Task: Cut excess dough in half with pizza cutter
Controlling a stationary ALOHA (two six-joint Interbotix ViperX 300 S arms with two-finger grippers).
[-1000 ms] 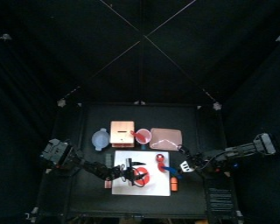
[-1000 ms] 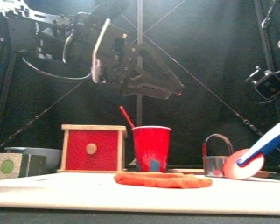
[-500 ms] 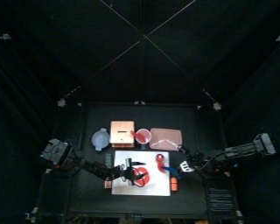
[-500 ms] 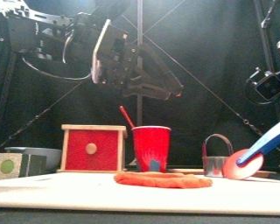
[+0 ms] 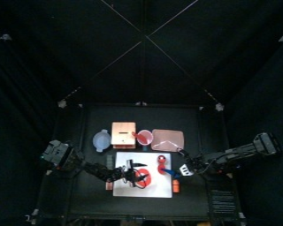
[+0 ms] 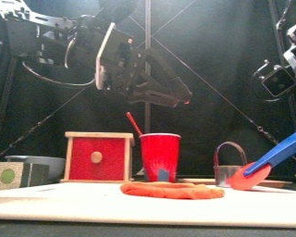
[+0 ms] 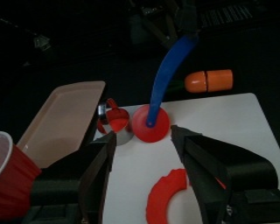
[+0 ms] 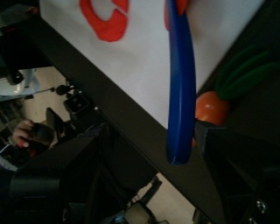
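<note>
The red-orange dough [image 6: 173, 190] lies as a curled strip on the white board [image 5: 138, 191], seen too in the left wrist view [image 7: 168, 192]. The pizza cutter [image 7: 166, 83] has a blue handle and a red wheel [image 6: 243, 178]; the wheel rests on the board's right part and the handle slants up to the right. My right gripper [image 8: 166, 147] is open, its jaws on either side of the handle's end [image 8: 181, 96] without squeezing it. My left gripper [image 7: 149, 153] hangs open above the board, over the dough, with nothing in it.
Behind the board stand a red wooden box [image 6: 97, 157], a red cup [image 6: 159, 155] with a straw, a metal ring cutter [image 6: 228, 163] and a pinkish tray [image 7: 66, 118]. An orange toy carrot [image 7: 209, 80] lies beside the board's right edge. A grey block [image 6: 21, 173] sits far left.
My right gripper has opened and let go of the cutter's handle. The wheel has tipped lower onto the board. The left arm has barely moved.
</note>
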